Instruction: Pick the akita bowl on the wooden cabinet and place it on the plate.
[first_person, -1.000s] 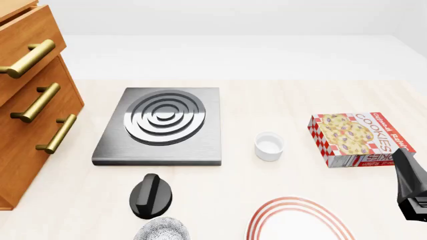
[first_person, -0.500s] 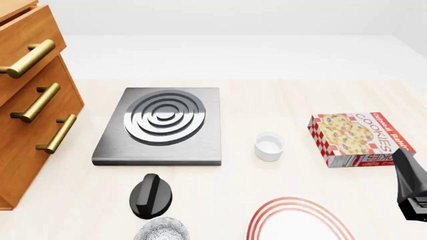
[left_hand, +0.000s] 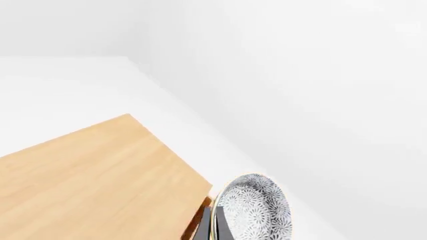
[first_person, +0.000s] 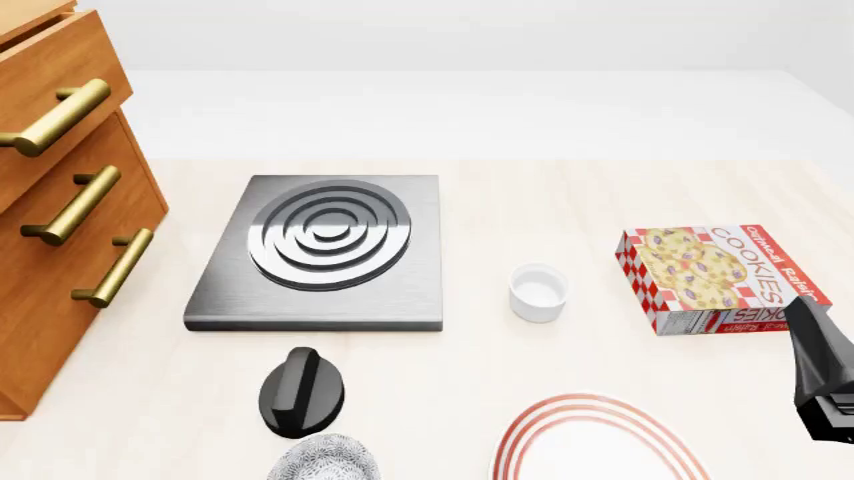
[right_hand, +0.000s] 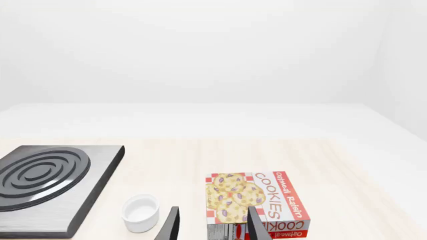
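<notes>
In the left wrist view, the left gripper (left_hand: 212, 226) has its dark fingers closed on the rim of the akita bowl (left_hand: 257, 210), one finger on each side of the wall; the bowl sits tilted beside the wooden cabinet (left_hand: 87, 180), off its top edge. The right gripper (right_hand: 210, 225) has its jaws spread and grips nothing, hovering near the cookie box (right_hand: 257, 197) and the small white bowl (right_hand: 141, 212). In the front view, a second speckled bowl (first_person: 324, 460) lies at the near table edge beside a black knob (first_person: 302, 390); the plate (first_person: 601, 445) lies to its right. Risk: a thin rim pinch may let the bowl rotate or slip during transfer, and a low path could strike the stove slab (first_person: 327, 250).
</notes>
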